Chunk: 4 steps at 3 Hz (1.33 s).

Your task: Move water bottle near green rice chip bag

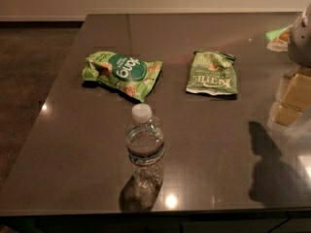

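The water bottle (144,147) stands upright near the table's front edge, a little left of centre. It is clear plastic with a white cap and a dark label band. The green rice chip bag (121,74) lies flat behind it, slightly to the left, light green with a dark green round patch and white lettering. A gap of bare table separates the bottle and the bag. My gripper (292,101) is at the far right edge of the view, grey above and yellowish below, well away from the bottle and partly cut off.
A plainer green Kettle bag (212,74) lies at the back right of the dark table (73,144). Something green shows behind a gripper finger at the far right back. The arm's shadow (268,166) falls on the front right. The floor drops away to the left.
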Available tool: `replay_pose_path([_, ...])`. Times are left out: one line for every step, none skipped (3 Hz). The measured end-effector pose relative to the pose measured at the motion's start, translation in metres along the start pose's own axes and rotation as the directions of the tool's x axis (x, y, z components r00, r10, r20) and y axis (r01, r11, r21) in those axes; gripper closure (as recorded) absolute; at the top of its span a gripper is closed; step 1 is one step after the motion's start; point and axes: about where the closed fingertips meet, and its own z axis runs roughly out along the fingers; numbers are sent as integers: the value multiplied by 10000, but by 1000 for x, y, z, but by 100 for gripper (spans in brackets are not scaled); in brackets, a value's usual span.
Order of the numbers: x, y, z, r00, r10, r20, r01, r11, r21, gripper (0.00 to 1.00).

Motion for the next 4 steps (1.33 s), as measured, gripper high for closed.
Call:
replay_pose_path([0, 0, 0, 10000, 0, 1, 0, 10000, 2, 0])
replay_pose_path([-7, 2, -1, 9994, -165, 289, 165, 9999, 9, 0])
replay_pose_path([-27, 13, 1, 9919, -538, 1153, 566, 9982, -208, 0])
replay_pose_path([-61, 36, 7, 9648, -1151, 2363, 1331, 9892, -614, 0])
